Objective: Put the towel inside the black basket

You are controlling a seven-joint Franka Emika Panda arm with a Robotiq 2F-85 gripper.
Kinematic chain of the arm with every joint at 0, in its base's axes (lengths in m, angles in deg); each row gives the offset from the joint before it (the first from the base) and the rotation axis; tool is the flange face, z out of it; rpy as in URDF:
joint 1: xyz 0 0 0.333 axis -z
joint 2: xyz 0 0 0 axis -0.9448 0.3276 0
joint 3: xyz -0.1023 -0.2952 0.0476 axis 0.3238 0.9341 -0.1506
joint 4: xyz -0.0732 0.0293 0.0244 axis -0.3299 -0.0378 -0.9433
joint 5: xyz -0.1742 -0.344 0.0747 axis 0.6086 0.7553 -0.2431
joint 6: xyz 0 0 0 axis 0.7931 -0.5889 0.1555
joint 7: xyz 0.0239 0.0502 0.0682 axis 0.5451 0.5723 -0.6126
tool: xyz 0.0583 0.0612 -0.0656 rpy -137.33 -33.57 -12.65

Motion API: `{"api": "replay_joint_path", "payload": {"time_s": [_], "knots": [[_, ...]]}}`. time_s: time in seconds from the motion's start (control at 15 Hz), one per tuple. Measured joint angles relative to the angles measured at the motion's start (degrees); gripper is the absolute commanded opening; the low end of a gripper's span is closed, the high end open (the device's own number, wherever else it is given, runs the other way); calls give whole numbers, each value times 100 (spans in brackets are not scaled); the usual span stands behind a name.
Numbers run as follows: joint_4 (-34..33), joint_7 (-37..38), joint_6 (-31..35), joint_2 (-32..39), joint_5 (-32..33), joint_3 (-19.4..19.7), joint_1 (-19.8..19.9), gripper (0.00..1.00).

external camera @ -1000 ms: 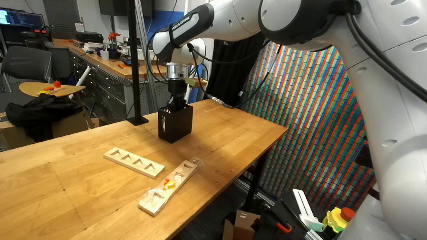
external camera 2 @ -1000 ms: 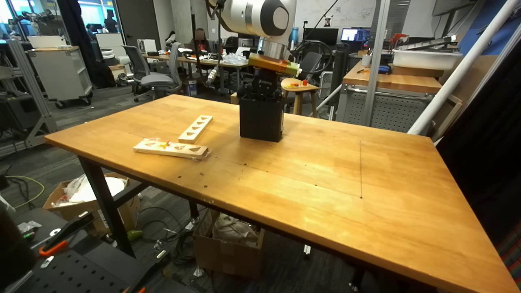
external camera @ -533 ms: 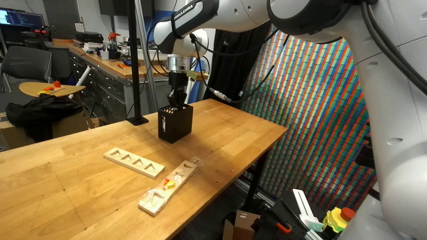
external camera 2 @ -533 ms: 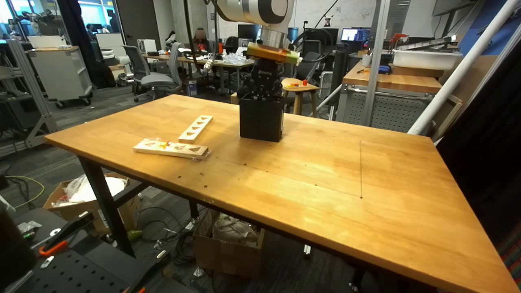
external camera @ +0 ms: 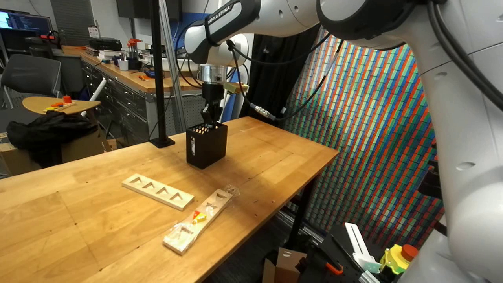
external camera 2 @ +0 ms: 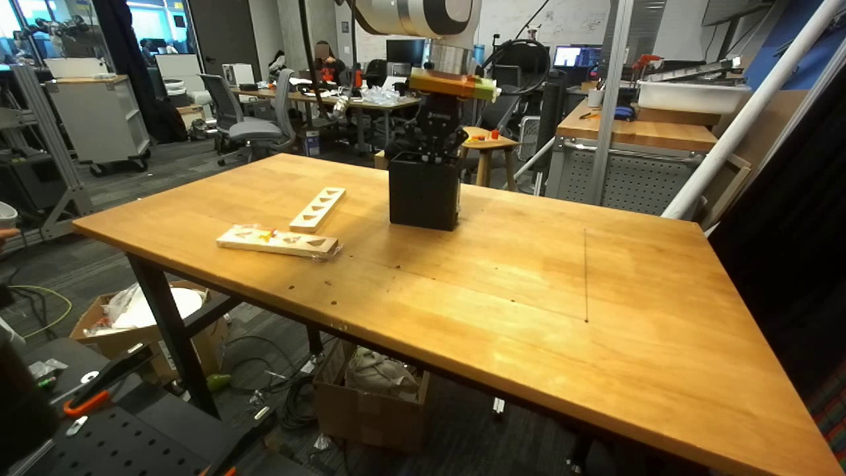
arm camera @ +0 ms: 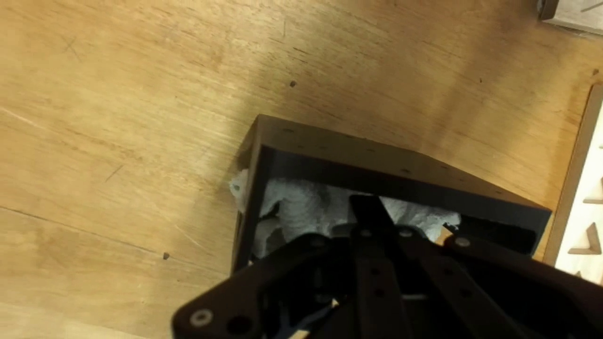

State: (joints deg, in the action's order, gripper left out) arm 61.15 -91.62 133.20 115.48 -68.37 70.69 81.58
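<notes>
The black basket [external camera: 214,147] stands upright on the wooden table; it also shows in an exterior view [external camera 2: 423,195]. In the wrist view the white towel [arm camera: 301,207] lies crumpled inside the basket [arm camera: 339,141], and a bit of it pokes out at the basket's left side. A white patch [external camera: 193,146] shows at the basket's side slot. My gripper [arm camera: 370,209] points down over the basket opening with its fingers together, above the towel. In both exterior views the gripper [external camera: 211,124] [external camera 2: 433,157] has its tips around rim height. Nothing is visibly held, though the tip contact is partly hidden.
A wooden strip with triangular cutouts [external camera: 158,191] lies near the basket. A plastic-wrapped strip [external camera: 198,222] with coloured pieces lies near the table edge. A black post [external camera: 162,142] stands at the table's far edge behind the basket.
My gripper has risen from deeper in the basket to about its rim and shifted slightly sideways. The basket has stayed in place.
</notes>
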Motion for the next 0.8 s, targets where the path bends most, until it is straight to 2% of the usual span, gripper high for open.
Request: {"api": "replay_joint_path", "payload": {"time_s": [0.8], "knots": [[-81,-240,26,-4,205,82,91,0]]}}
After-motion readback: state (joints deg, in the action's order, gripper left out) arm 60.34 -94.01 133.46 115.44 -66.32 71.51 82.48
